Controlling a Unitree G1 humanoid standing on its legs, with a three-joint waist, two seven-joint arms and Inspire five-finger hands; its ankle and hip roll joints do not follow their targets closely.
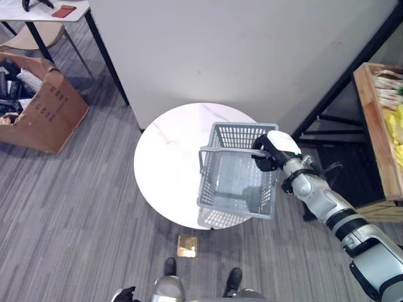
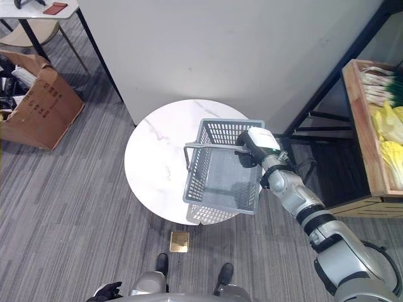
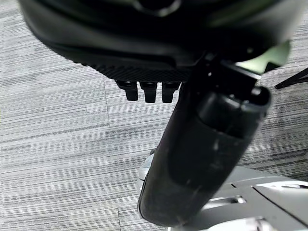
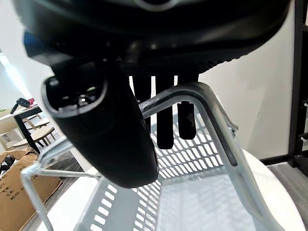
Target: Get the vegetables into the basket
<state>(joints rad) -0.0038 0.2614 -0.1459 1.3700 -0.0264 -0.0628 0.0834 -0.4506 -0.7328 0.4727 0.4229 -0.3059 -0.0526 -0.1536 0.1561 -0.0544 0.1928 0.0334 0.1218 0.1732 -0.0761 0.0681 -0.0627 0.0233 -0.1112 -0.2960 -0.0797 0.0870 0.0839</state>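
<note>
An empty grey plastic basket is held above the right side of a round white table, jutting over its rim. My right hand is at the basket's far right corner. In the right wrist view its fingers hook over the basket's grey handle bar, with the thumb beneath. The vegetables, green-white stalks and yellow leafy ones, lie in a wooden crate at the far right. My left hand hangs low by my side, its fingers relaxed above the floor.
A black shelf frame stands between the table and the wooden crate. A white wall panel rises behind the table. An open cardboard box sits on the carpet at the left, beside a small table. A brass floor plate lies near the table's front.
</note>
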